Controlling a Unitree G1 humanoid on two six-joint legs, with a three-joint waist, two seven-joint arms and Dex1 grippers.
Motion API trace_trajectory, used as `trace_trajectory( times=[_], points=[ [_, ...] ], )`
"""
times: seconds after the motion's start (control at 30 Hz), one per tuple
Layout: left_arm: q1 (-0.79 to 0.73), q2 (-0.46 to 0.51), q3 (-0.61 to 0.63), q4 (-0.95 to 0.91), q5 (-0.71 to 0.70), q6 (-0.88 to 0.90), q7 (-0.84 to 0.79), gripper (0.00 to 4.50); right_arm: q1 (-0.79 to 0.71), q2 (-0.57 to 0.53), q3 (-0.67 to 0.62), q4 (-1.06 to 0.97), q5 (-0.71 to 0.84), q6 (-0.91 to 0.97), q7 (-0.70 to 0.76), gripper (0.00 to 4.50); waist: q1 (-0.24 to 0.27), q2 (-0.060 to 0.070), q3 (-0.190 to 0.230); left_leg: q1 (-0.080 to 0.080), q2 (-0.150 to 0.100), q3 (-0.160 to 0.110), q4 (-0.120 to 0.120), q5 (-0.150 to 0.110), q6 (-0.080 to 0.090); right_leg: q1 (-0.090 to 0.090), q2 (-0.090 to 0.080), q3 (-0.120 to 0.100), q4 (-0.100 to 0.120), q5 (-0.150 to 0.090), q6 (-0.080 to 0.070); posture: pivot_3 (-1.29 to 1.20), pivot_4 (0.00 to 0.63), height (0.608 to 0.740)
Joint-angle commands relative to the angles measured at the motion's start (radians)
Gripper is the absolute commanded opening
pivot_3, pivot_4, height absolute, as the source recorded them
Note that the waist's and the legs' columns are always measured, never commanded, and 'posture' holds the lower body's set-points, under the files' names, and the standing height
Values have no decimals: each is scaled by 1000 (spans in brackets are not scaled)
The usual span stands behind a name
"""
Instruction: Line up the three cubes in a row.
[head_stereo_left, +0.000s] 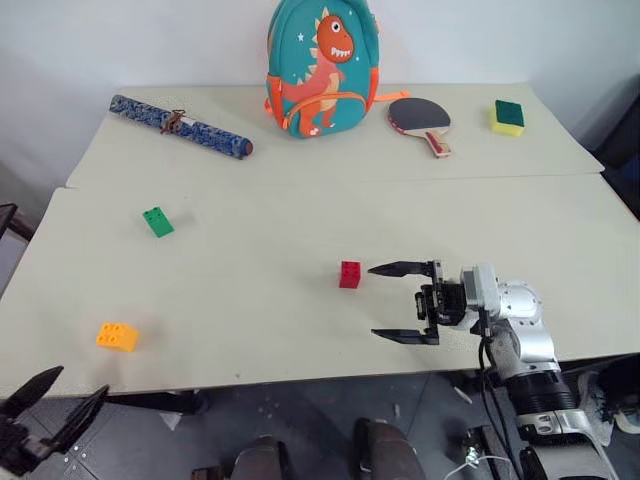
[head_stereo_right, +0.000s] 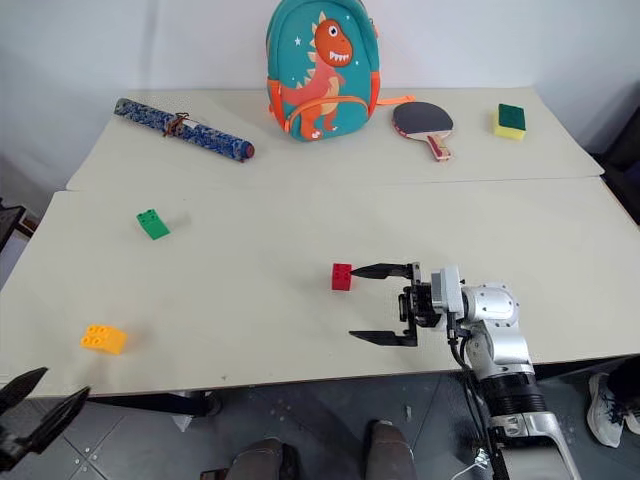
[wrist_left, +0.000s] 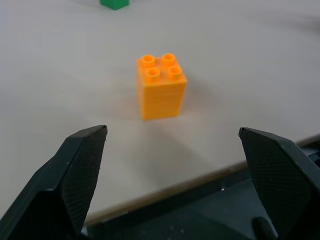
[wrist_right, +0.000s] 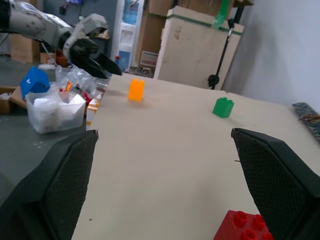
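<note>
Left eye view puts the red brick (head_stereo_left: 349, 274) near the middle of the pale counter (head_stereo_left: 300, 330), and I take it as the landmark for everything else. The green brick (head_stereo_left: 157, 221) sits well apart from it, off to the robot's left and a little farther back; the yellow-orange brick (head_stereo_left: 117, 336) lies further left again, close to the counter's near edge. The three form a scattered triangle, so no row exists yet.

The right claw (head_stereo_left: 404, 302) hangs just beside the red brick on its right, lying level, fingers spread wide and holding nothing; one fingertip nearly reaches the brick. The left claw (head_stereo_left: 52, 398) sits below the counter's near edge, short of the yellow-orange brick, also gaping and empty, aimed toward that brick.

Behind the red brick, by the wall, stand a dinosaur backpack (head_stereo_left: 320, 68), a table-tennis paddle (head_stereo_left: 422, 121), a sponge (head_stereo_left: 508, 116) and a rolled blue bundle (head_stereo_left: 180, 126), clear of the working area.
</note>
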Motion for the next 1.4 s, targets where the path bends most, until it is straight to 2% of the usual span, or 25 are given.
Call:
trace_trajectory(
  times=[0.03,0.2,0.5,0.53,0.6,0.7,0.77,0.83,0.93,1.0,1.03,1.1,1.2,1.3,1.4],
  points=[
    [-28,-26,-66,-3,49,-34,82,4500,-9,-15,25,-16,40,-11,66,4476,0,-1,0,0,0,0,0,0,0,0,0,-1,0,0,0,0,150,740],
    [-78,-59,-148,24,93,-58,172,4500,-8,5,15,-16,40,-25,60,4476,1,-1,-1,0,0,1,0,0,0,0,0,-2,0,0,0,0,150,740],
    [-182,-51,-165,87,64,-124,227,1720,60,-7,10,-47,1,-26,4,4500,7,0,-1,0,0,0,1,0,0,0,0,-3,0,0,0,0,150,740],
    [-194,-46,-163,84,53,-130,222,1501,68,-8,9,-53,-2,-26,-1,4500,7,0,-1,0,0,0,1,0,0,0,0,-3,0,0,0,0,150,740],
    [-214,-30,-159,56,-8,-100,198,1480,84,-11,3,-66,-8,-28,-14,4500,6,0,-1,0,0,0,2,0,0,0,0,-3,0,0,0,0,150,740],
    [-251,92,-219,-31,-66,-2,89,1480,110,-30,-24,-88,-16,-23,-52,4500,6,-1,-1,0,1,0,2,0,0,1,0,-3,0,0,0,0,150,740],
    [-312,249,-316,-52,-34,35,-54,1480,134,-57,-60,-100,-22,-18,-89,4500,19,-1,-1,-1,1,-1,2,0,0,1,0,-4,1,0,0,0,150,740],
    [-487,401,-464,30,18,60,-218,1480,169,-102,-121,-107,-26,-14,-135,4500,37,3,-1,0,0,0,2,0,0,1,0,-4,0,0,-1,0,150,740],
    [-743,467,-631,161,57,92,-356,1480,180,-161,-181,-72,-46,-47,-152,4500,39,6,-1,0,-1,2,2,0,0,2,0,-4,-2,0,-1,0,150,740],
    [-945,426,-757,281,110,107,-418,1480,191,-192,-217,-50,-46,-50,-161,4500,32,6,-1,0,-1,4,2,0,0,1,0,-5,-2,0,-1,0,150,740],
    [-1086,349,-851,417,194,70,-432,1480,217,-205,-228,-63,-47,-48,-164,4500,39,7,-2,0,0,4,1,0,0,1,0,-5,-2,0,-1,0,150,740],
    [-1268,226,-960,642,310,-30,-441,1480,258,-213,-231,-113,-48,-36,-182,4500,46,6,-2,0,-1,3,1,1,0,3,2,-8,-4,0,0,0,150,740],
    [-1378,127,-989,864,364,-162,-462,1480,295,-204,-230,-205,-43,-7,-238,4500,28,6,-2,0,-1,3,0,1,0,4,2,-8,-6,1,1,0,150,740],
    [-1432,79,-1000,1000,393,-241,-493,1480,329,-197,-236,-271,-44,13,-295,4500,-2,4,-1,0,-1,3,-3,1,0,1,2,-10,-6,1,1,0,150,740],
    [-1476,38,-1000,1109,428,-296,-479,1480,388,-196,-248,-348,-44,33,-345,4500,4,3,-1,-1,0,1,-3,1,0,0,2,-11,-6,1,1,0,150,740]
  ],
)
